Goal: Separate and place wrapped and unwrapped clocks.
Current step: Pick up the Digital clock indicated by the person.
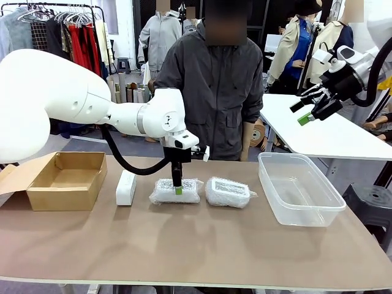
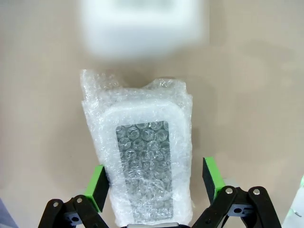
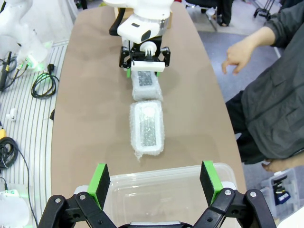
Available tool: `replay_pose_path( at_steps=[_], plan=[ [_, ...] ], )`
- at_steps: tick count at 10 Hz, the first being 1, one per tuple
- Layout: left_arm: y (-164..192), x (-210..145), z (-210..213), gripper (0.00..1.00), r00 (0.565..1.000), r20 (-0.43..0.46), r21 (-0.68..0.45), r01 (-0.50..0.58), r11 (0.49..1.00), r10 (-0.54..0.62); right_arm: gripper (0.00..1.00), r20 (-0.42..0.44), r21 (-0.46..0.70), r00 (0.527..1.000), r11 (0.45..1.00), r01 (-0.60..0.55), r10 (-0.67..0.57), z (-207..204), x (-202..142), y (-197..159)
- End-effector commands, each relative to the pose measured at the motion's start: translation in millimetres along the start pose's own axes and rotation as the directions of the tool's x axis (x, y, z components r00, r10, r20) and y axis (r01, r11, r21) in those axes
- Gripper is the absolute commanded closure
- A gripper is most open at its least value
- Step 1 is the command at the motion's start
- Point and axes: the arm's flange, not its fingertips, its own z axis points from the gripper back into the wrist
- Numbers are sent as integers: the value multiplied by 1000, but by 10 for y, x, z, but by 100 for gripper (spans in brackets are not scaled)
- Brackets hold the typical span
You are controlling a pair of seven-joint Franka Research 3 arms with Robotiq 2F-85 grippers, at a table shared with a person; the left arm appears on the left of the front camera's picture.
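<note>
Left fingers (image 2: 99,186) stand spread wide on either side of one end of the nearer wrapped clock (image 2: 142,161), their green pads level with its sides and nothing gripped; this looks like the setup for a pinch across its narrow width, which the bubble wrap should cushion. That clock lies flat on the surface (image 1: 184,251), between the unwrapped clock (image 1: 126,187), a bare white block standing on its edge, and the second wrapped clock (image 1: 228,192), with small gaps either side. The row sits between the cardboard box (image 1: 61,199) at the robot's left and the clear tub (image 1: 269,184) at its right, so each container probably takes one kind. Which kind goes where cannot be told. Right fingers (image 1: 304,119) hang high above the tub's side, likewise wide and empty, seemingly parked clear of the left arm's work. The person (image 1: 220,92) stands at the far side, one hand (image 3: 237,54) loose and off the surface. No brand, label or writing can be read: the wrap shows only grey speckled faces, and the box and tub look plain
</note>
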Motion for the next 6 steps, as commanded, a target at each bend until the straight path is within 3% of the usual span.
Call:
replay_pose_path(
  at_steps=[1,6],
  plan=[
    [-135,-69,-65,0,999,-38,20,-19,1000,20,0,1,0,1000,1000,-4,4,1,13,1],
    [-88,-87,-199,0,996,-91,77,-10,997,17,0,1,0,1000,1000,-4,4,1,13,1]
  ],
)
